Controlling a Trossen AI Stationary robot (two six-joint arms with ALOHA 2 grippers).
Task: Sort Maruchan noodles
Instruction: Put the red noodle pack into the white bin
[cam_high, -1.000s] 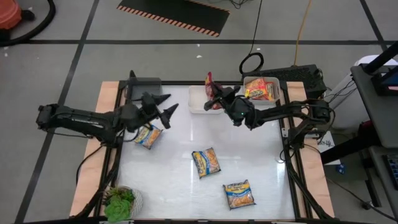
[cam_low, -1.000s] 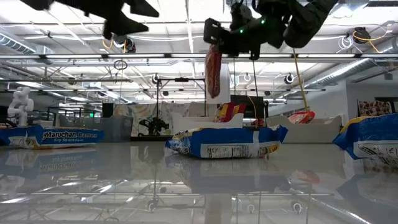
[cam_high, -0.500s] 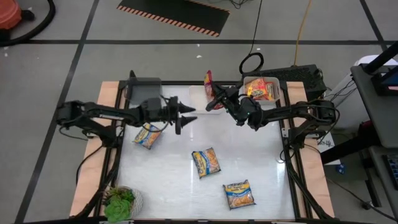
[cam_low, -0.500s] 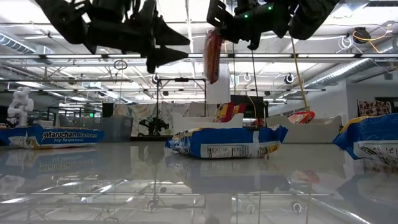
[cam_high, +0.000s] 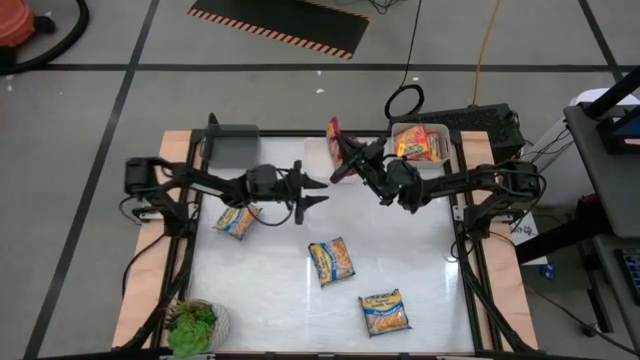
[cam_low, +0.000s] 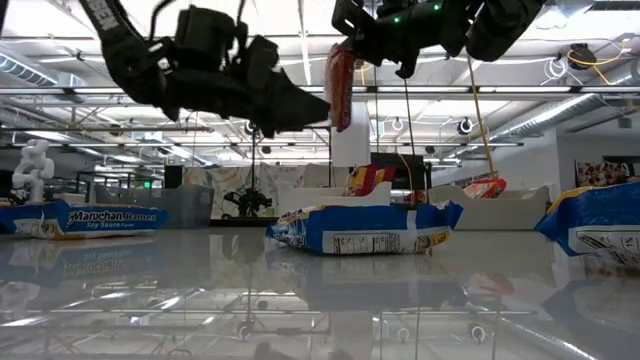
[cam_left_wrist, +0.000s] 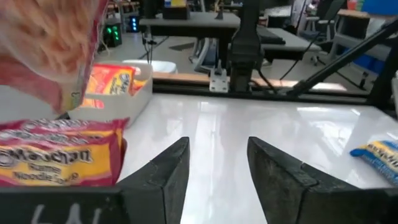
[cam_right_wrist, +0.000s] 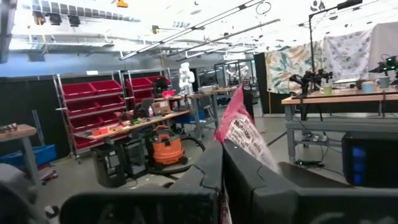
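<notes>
Red packet (cam_low: 341, 85) | hangs vertically, long axis upright | right gripper (cam_high: 345, 163) pinching

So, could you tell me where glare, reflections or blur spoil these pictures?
Low view: the glossy table mirrors the ceiling lights and the blue-and-yellow packet. High view: pale glare streaks cross the white tabletop. Left wrist view: the red packet close to the lens is soft and out of focus. Right wrist view: the pink packet between the closed fingers is sharp, and the ceiling lights are bright.

Robotics lab or workshop, red parts bins (cam_right_wrist: 99, 93) on shelving, orange shop vacuum (cam_right_wrist: 163, 149), cluttered workbenches (cam_right_wrist: 339, 99), hazard-striped floor mat (cam_high: 285, 28)
</notes>
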